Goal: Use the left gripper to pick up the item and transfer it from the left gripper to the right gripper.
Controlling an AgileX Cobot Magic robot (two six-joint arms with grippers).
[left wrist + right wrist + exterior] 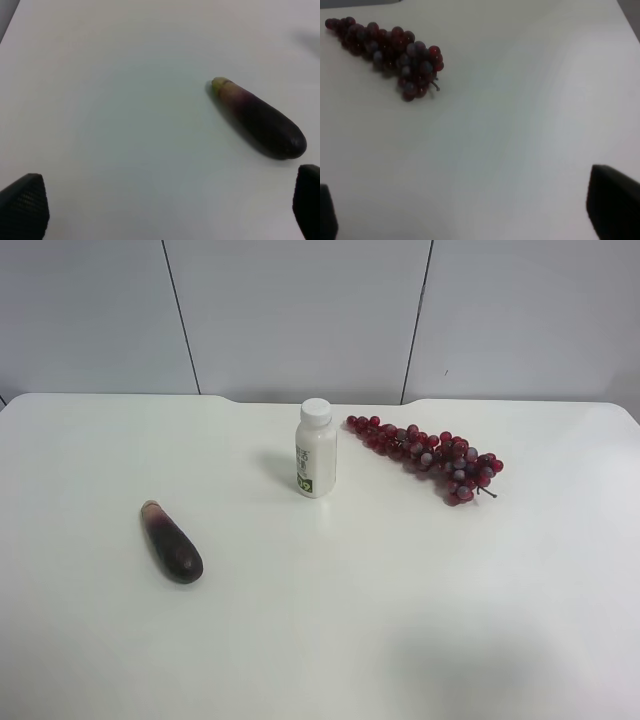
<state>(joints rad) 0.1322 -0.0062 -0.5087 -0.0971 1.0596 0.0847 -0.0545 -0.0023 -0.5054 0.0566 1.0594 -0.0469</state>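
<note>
The item, a dark purple eggplant (pixel 171 542) with a pale tip, lies flat on the white table (pixel 330 630) at the exterior high view's left. The left wrist view shows the eggplant (pixel 260 119) beyond my left gripper (pixel 165 210), whose two black fingertips (pixel 25 202) stand wide apart at the frame's corners with nothing between them. My right gripper (pixel 480 210) is open too, with only table between its fingers (pixel 612 205). Neither arm appears in the exterior high view.
A white bottle (pixel 316 449) with a white cap stands upright near the table's middle back. A red grape bunch (pixel 430 452) lies beside it, also seen as the grape bunch (pixel 387 52) in the right wrist view. A grey panelled wall rises behind the table.
</note>
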